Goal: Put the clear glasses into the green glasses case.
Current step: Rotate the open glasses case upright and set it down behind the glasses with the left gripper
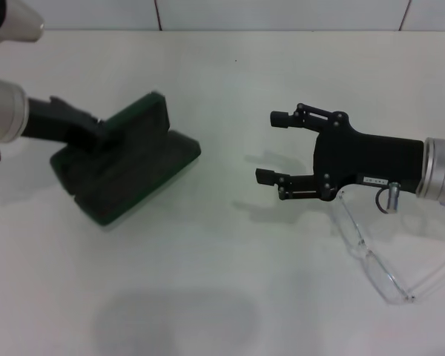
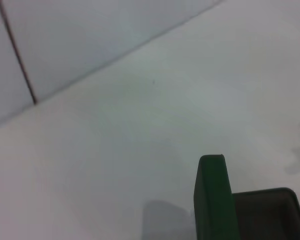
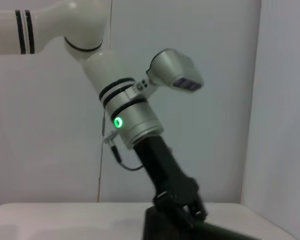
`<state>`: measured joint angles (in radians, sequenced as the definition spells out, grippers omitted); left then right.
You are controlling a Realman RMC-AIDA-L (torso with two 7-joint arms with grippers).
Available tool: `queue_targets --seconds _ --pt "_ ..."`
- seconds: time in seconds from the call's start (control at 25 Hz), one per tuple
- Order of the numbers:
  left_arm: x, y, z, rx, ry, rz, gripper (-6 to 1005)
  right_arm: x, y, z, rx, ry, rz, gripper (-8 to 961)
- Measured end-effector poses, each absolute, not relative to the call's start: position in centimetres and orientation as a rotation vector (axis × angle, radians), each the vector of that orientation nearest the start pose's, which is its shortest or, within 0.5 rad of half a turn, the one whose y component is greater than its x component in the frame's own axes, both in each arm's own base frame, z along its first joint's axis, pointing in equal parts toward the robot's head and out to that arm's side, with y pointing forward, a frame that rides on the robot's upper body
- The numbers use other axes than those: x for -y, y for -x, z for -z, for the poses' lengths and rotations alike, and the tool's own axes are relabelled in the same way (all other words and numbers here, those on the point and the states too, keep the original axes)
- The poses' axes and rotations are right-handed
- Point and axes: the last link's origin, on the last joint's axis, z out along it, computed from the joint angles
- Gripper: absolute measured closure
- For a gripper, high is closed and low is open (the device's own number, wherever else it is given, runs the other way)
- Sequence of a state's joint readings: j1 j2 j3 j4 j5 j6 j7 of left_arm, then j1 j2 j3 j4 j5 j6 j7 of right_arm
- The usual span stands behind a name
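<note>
The green glasses case (image 1: 133, 178) lies open at the left of the table, its lid (image 1: 141, 119) raised. My left gripper (image 1: 96, 135) reaches in from the left and is shut on the lid's edge. The left wrist view shows the upright lid (image 2: 212, 200) and the dark lining (image 2: 265, 215). The clear glasses (image 1: 374, 263) lie on the table at the lower right, partly under my right wrist. My right gripper (image 1: 271, 146) hovers open and empty, pointing left toward the case, with the glasses behind it. The right wrist view shows the left gripper (image 3: 182, 207) on the case (image 3: 160, 225).
The white table (image 1: 230, 74) ends at a tiled wall along the back. A faint shadow lies on the table near the front edge.
</note>
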<state>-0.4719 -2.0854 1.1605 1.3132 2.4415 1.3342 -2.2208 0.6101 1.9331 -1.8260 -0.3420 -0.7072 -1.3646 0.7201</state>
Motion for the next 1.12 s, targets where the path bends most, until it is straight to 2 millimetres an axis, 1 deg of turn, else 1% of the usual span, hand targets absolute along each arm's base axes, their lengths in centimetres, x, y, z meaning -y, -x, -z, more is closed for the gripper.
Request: queue_targets --seconds 0.12,0.2,0.32,0.4,0.48,0.56,0.72,0.84,1.0,1.12 --pt "-37.7 20.7 -3.3 0.683 2.52 -0.11 791 -33.2 -21.7 4.5 0.015 2.665 -0.948 85" --pt "-38.3 19.2 -2.8 0.581 2.547 -0.114 790 -33.0 -21.7 4.7 0.028 2.661 -0.953 85" --pt "-39.0 17.2 -1.7 0.449 2.579 -0.129 788 -32.7 -21.4 5.3 0.052 2.661 -0.961 85" --pt "-39.4 15.5 -0.7 0.354 2.603 -0.141 787 -32.3 -21.3 5.8 0.071 2.668 -0.96 85" --pt "-39.4 13.9 0.4 0.252 2.638 -0.175 786 -31.9 -21.3 6.4 0.095 2.692 -0.95 85" --pt "-39.2 12.5 1.8 0.112 2.672 -0.244 784 -31.5 -21.1 6.9 0.109 2.713 -0.948 84" --pt "-38.9 11.3 3.7 -0.104 2.692 -0.325 782 -31.0 -20.9 7.6 0.113 2.733 -0.955 84" --pt "-38.8 10.9 4.6 -0.224 2.71 -0.341 780 -30.7 -20.8 7.8 0.122 2.749 -0.96 84" --pt "-38.7 10.1 5.3 -0.258 2.749 -0.309 778 -30.5 -20.7 7.9 0.132 2.759 -0.965 84" --pt "-38.6 10.0 5.5 -0.251 2.772 -0.294 776 -30.5 -20.8 7.9 0.128 2.759 -0.961 84"
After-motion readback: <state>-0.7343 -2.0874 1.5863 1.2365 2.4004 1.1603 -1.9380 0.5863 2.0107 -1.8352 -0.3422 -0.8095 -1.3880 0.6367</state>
